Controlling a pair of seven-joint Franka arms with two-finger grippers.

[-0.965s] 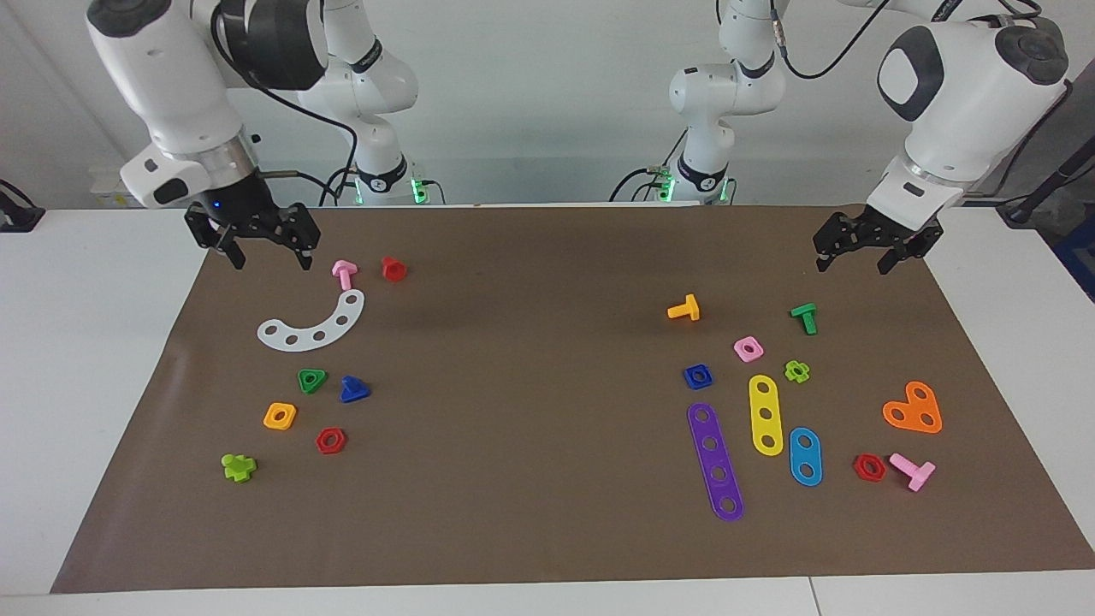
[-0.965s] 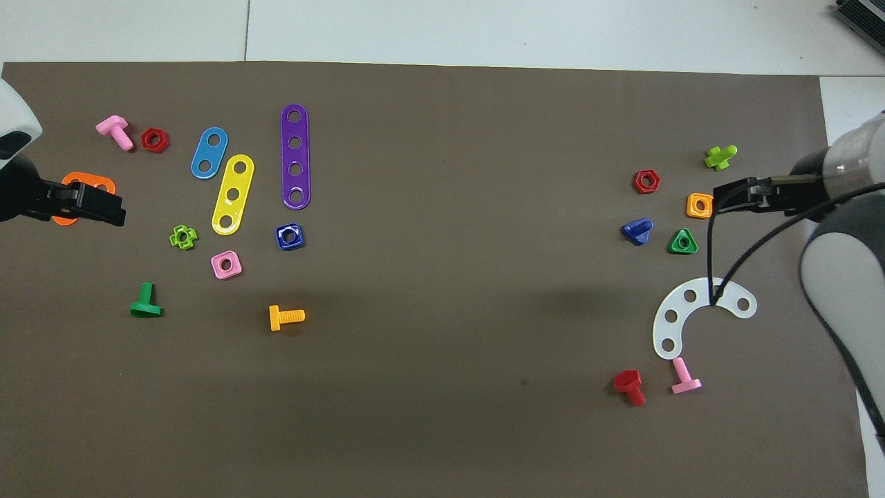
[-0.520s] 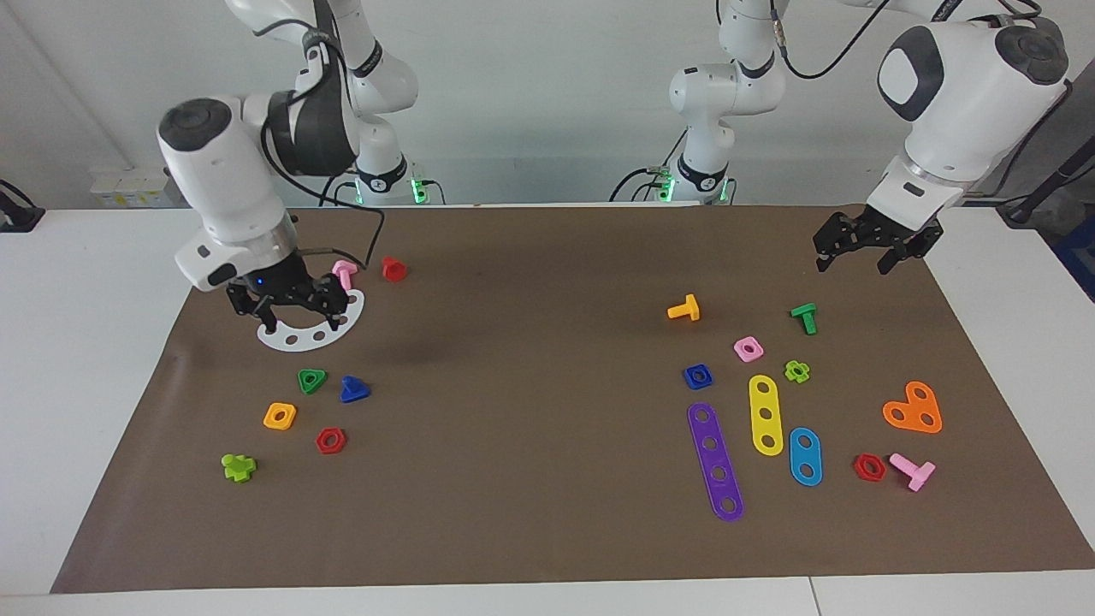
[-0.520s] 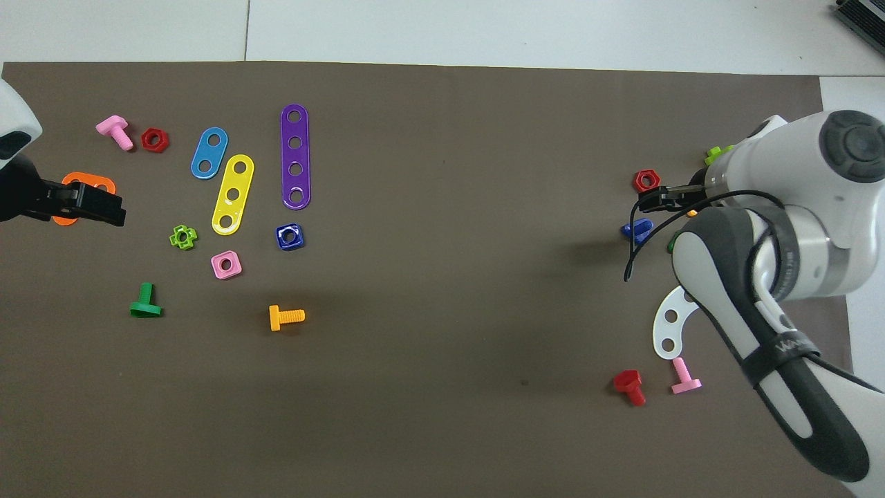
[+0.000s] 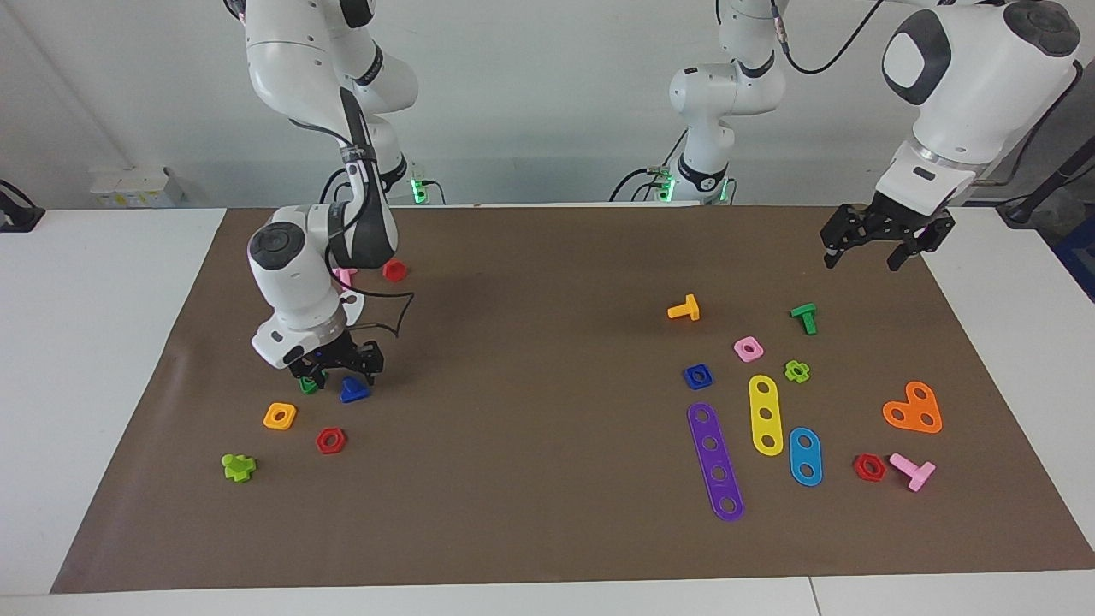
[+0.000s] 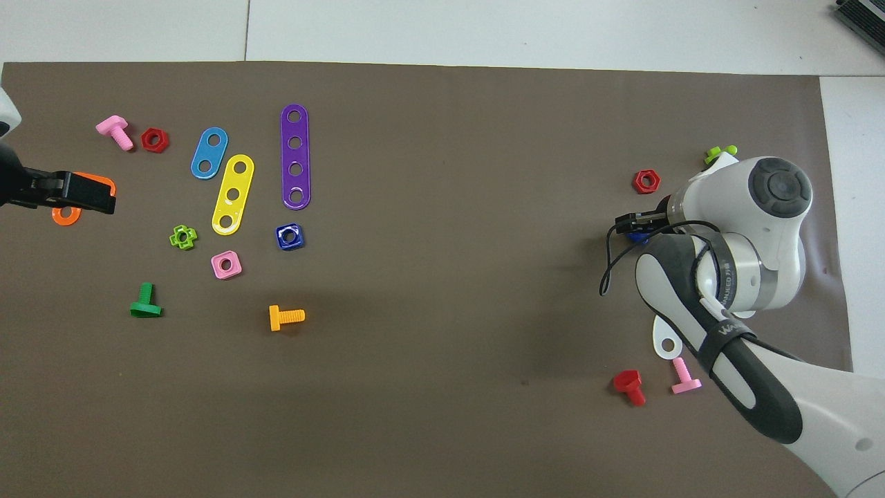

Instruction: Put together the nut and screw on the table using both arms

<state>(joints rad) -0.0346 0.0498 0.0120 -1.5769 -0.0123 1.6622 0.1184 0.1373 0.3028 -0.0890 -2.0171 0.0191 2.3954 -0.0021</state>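
Facing view: the right pincer (image 5: 338,374) is low over the brown mat (image 5: 547,479), directly above the dark-blue screw (image 5: 353,391) and beside a green triangular nut (image 5: 307,384). Its fingers are spread; whether they touch the screw cannot be told, and nothing is seen held. The screw lies on the desk (image 5: 94,342) toward the right arm's end. The left pincer (image 5: 881,248) hangs open and empty above the mat's edge at the left arm's end, that arm waiting.

Counted outward from the right pincer: one orange square nut (image 5: 280,416), one red hex nut (image 5: 330,441), one lime cross piece (image 5: 239,467), one pink bolt (image 5: 344,275), one red bolt (image 5: 393,269) (a white curved plate shows partly in both views).

The dark-blue nut (image 5: 698,376) lies toward the left arm's end, just beside one purple strip (image 5: 715,462). Near it: one pink square nut (image 5: 748,348), one yellow strip (image 5: 766,414), one blue strip (image 5: 805,456), one orange bolt (image 5: 684,309), one green bolt (image 5: 804,317).
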